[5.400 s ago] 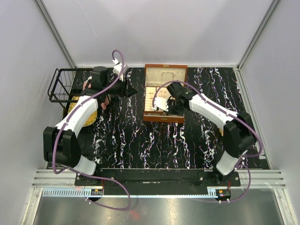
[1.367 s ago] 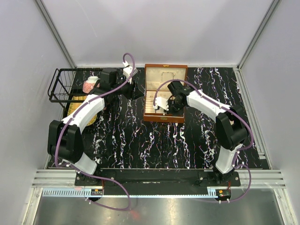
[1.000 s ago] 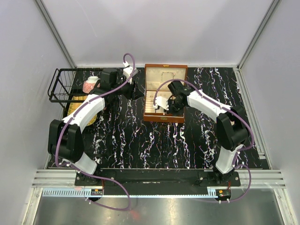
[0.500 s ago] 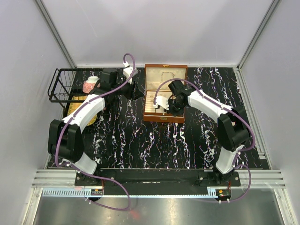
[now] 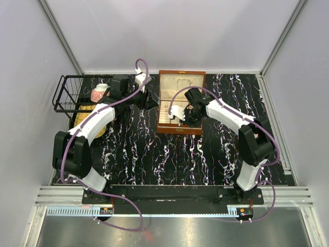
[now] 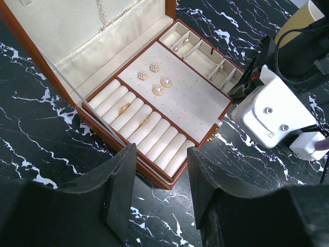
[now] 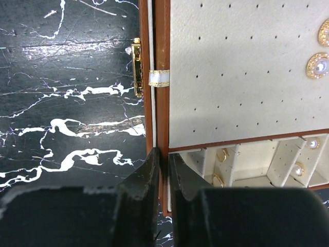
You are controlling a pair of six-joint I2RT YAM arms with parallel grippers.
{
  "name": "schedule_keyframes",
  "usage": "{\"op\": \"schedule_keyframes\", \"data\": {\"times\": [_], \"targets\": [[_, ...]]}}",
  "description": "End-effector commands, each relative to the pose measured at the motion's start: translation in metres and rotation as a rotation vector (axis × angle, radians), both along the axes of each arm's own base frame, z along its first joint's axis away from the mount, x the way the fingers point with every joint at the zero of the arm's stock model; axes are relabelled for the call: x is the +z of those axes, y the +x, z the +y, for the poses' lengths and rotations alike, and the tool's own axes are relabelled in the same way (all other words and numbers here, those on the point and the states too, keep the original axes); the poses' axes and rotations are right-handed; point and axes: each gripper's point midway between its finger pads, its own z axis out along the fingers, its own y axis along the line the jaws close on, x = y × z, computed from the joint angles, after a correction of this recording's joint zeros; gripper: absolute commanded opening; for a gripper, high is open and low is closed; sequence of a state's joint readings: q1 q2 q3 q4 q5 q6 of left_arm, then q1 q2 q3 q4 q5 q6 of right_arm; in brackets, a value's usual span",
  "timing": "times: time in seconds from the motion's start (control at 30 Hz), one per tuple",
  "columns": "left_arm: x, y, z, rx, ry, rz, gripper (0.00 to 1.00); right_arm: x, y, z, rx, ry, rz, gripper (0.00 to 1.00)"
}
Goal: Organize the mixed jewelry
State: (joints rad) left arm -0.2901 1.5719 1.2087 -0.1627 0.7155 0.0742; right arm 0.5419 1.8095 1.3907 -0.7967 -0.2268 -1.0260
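The brown jewelry box (image 5: 180, 130) stands open at the back centre. In the left wrist view its tray (image 6: 156, 179) holds pearl earrings (image 6: 158, 90), gold rings (image 6: 124, 108) on the cream rolls and a fine chain (image 6: 103, 13) in the lid. My left gripper (image 5: 149, 101) is open and empty, just left of the box, above the marble (image 6: 161, 154). My right gripper (image 5: 186, 122) is shut on the box's front wall (image 7: 163, 157), right of the gold clasp (image 7: 136, 67). Small gold pieces (image 7: 222, 154) lie in the side compartments, and an earring (image 7: 318, 65) sits on the pad.
A black wire basket (image 5: 72, 92) stands at the back left with a pink-and-white cup (image 5: 97, 93) in it. A yellow object (image 5: 83, 119) lies just in front of it. Walls close in the black marble table (image 5: 154, 154) on three sides.
Since 5.4 s ago my left gripper has swung right, toward the box's left side. My right gripper has shifted slightly along the box front. Over the last second nothing visibly moved.
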Motion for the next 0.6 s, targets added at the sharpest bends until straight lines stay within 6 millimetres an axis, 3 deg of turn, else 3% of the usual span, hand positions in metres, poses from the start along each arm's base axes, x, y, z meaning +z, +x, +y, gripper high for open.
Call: {"op": "schedule_keyframes", "data": {"times": [0.0,0.3,0.57], "targets": [[0.017,0.002,-0.005,-0.034,-0.028,-0.073,0.47,0.018,0.017,0.011,0.023,0.060,-0.085,0.16],[0.017,0.002,-0.007,-0.039,-0.031,-0.071,0.47,0.012,0.022,0.005,0.011,0.030,-0.092,0.31],[0.021,0.010,-0.004,-0.001,-0.028,-0.086,0.47,0.034,0.024,0.008,-0.018,0.069,-0.126,0.39]]}}
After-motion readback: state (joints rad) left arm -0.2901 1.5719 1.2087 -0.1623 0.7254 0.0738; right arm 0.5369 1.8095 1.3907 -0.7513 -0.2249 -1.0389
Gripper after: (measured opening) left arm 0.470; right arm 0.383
